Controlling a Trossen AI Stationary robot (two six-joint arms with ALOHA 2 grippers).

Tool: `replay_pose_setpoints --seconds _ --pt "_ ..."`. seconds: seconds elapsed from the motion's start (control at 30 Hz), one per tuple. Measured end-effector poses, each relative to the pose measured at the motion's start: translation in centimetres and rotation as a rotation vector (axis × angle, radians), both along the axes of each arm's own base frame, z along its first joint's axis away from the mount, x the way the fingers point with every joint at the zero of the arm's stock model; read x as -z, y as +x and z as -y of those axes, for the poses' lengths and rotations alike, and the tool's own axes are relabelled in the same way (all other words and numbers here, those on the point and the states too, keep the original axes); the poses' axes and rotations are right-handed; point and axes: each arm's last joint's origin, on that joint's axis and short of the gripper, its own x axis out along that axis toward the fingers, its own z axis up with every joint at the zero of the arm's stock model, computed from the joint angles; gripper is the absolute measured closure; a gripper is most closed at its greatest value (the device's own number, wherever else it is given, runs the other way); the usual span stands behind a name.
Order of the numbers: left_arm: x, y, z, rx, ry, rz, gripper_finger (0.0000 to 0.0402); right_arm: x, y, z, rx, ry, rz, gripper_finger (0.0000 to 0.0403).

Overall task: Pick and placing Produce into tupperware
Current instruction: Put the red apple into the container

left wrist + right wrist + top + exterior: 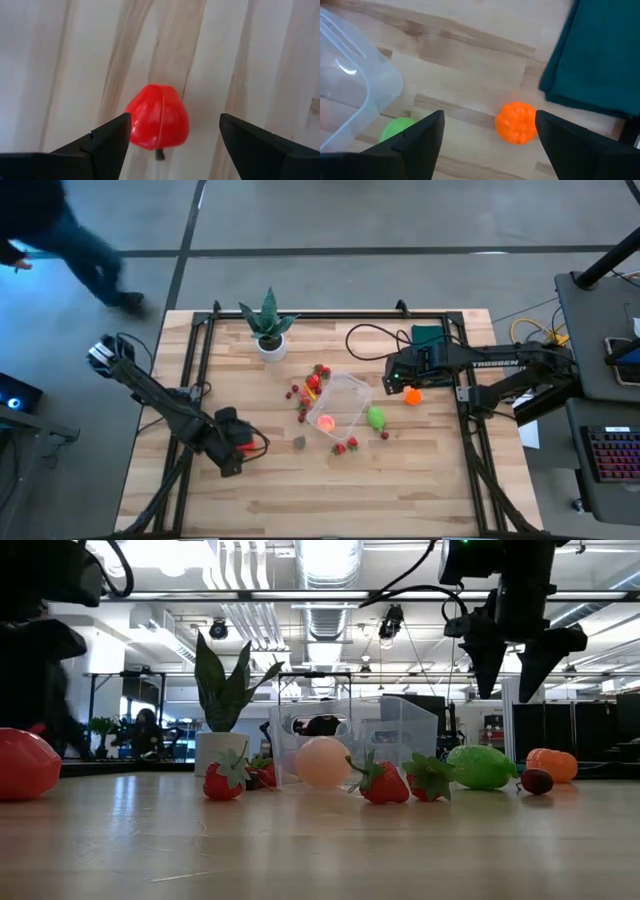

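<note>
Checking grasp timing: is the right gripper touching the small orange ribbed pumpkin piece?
Apart. The right wrist view shows the orange pumpkin piece lying on wood between the right gripper's open fingers, clear of both.

From above I see the tupperware (340,405) near the middle of the table (400,490), a pink piece (325,422) inside it. Red pieces (312,380) lie scattered just beside the tupperware, and a green piece (376,417) lies a little way off its side. My right gripper (392,370) hangs near an orange piece (412,394). My left gripper (248,442) sits well apart from the tupperware, at a red piece (247,445). A potted plant (268,325) stands beyond the tupperware.
</note>
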Motion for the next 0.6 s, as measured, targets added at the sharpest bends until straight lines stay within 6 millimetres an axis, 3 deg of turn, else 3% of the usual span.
replay_pose_setpoints --seconds 0.6 --pt "1.1 0.6 0.4 -0.03 0.046 -0.044 0.0113 0.0 0.0 0.1 -0.05 -0.04 -0.018 0.0095"
